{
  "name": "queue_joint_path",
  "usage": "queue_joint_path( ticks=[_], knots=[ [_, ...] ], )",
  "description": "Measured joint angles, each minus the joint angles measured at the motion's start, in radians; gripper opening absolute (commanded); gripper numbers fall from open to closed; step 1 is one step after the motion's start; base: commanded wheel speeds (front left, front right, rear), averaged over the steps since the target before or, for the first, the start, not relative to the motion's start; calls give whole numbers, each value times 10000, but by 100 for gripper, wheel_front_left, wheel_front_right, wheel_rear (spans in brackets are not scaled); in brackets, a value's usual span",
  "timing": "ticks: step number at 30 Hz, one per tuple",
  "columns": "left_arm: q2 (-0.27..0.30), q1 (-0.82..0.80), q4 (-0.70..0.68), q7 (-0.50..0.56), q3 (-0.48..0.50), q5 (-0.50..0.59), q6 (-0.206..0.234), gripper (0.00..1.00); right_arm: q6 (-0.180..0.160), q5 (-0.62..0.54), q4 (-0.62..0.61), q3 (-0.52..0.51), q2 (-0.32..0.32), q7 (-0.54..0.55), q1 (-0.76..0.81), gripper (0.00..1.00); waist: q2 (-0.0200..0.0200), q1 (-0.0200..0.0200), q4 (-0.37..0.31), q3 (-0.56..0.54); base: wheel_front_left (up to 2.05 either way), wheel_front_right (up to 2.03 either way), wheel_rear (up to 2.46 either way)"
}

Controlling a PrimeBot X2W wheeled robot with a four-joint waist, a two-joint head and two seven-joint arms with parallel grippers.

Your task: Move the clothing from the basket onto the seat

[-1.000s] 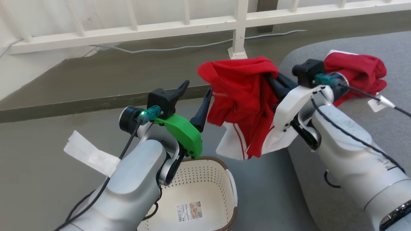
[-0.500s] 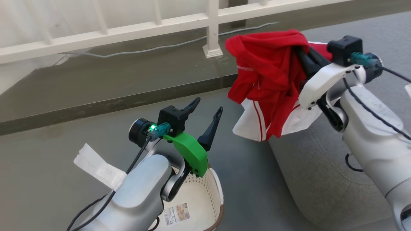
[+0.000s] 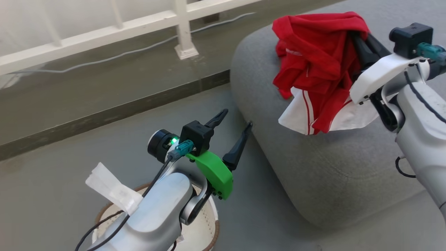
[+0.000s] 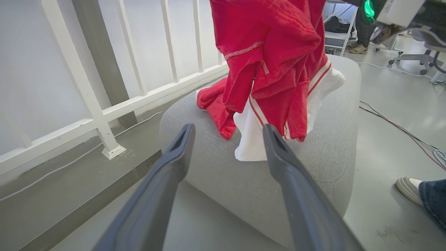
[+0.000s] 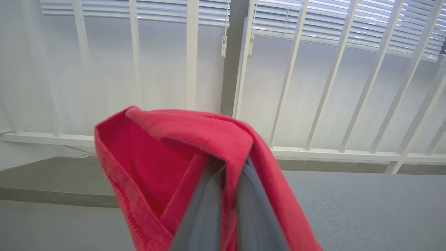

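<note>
A red jersey (image 3: 320,66) with white striped trim hangs bunched from my right gripper (image 3: 360,45), which is shut on its upper folds, above the near left part of the grey seat (image 3: 313,167). In the right wrist view the red jersey (image 5: 156,167) drapes over the closed fingers (image 5: 209,209). My left gripper (image 3: 236,118) stands open and empty, left of the seat and beyond the basket (image 3: 214,230), of which a rim arc shows. Between the open left fingers (image 4: 181,139) I see the hanging jersey (image 4: 271,52), the seat (image 4: 313,167), and a second red garment (image 4: 212,104) lying on it.
A white railing (image 3: 184,35) stands behind a raised floor ledge (image 3: 104,115), with a cable (image 3: 122,54) along it. A person's shoe and trouser leg (image 4: 418,191) stand right of the seat. Floor cables (image 4: 400,129) and a wheeled chair (image 4: 421,52) lie beyond.
The head camera has swung towards the seat. My right gripper has carried the jersey from beside the seat's edge to above the cushion. The left gripper stays open over the floor beyond the basket.
</note>
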Motion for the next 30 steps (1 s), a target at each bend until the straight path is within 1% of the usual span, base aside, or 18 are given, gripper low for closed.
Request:
queue_joint_path(
  ticks=[2,3,4,7,10,13,14,15,17,22,24,26,30],
  knots=[
    [0,0,-81,0,-67,46,-2,100,-12,61,-46,-100,-94,0,1,0,0,0,-229,72,0,0,0],
    [0,0,-81,0,-67,46,-2,100,-12,61,-46,-100,-94,0,1,0,0,0,-229,72,0,0,0],
    [0,0,-100,0,-88,59,-2,100,-69,75,-75,-140,-127,0,1,0,0,0,-341,112,0,0,0],
    [-2,0,-148,0,-115,77,0,100,-79,150,-186,-265,-238,0,3,0,0,0,-654,242,0,0,0],
    [0,-1,-186,4,-161,163,0,100,-161,224,-263,-433,-376,0,14,0,0,0,-910,411,0,0,0],
    [0,-5,-253,21,-280,196,0,100,-182,270,-343,-640,-518,0,24,0,0,0,-1070,633,0,0,0],
    [0,-8,-278,35,-330,232,0,100,-253,309,-376,-700,-566,0,30,0,0,0,-1106,709,0,0,0],
    [0,-11,-316,84,-376,245,0,100,-255,332,-395,-780,-619,0,37,0,0,0,-1135,784,0,0,0],
    [-2,-24,-414,148,-458,259,-29,100,-330,453,-447,-986,-784,0,48,0,0,0,-1176,1009,0,0,0],
    [4,-141,-512,359,-548,345,-29,100,-353,594,-470,-1298,-1051,0,-123,0,0,0,-1110,1379,0,0,0],
    [12,-262,-616,431,-604,424,-29,100,-362,594,-487,-1434,-1174,0,-410,0,0,0,-1048,1537,0,0,0],
    [33,-338,-740,468,-677,639,-29,100,-495,594,-508,-1584,-1327,0,-820,0,0,0,-973,1702,0,0,0],
    [94,-527,-936,650,-742,771,-27,100,-564,606,-548,-1877,-1678,8,-1618,0,0,0,-799,2056,0,0,0]
  ],
)
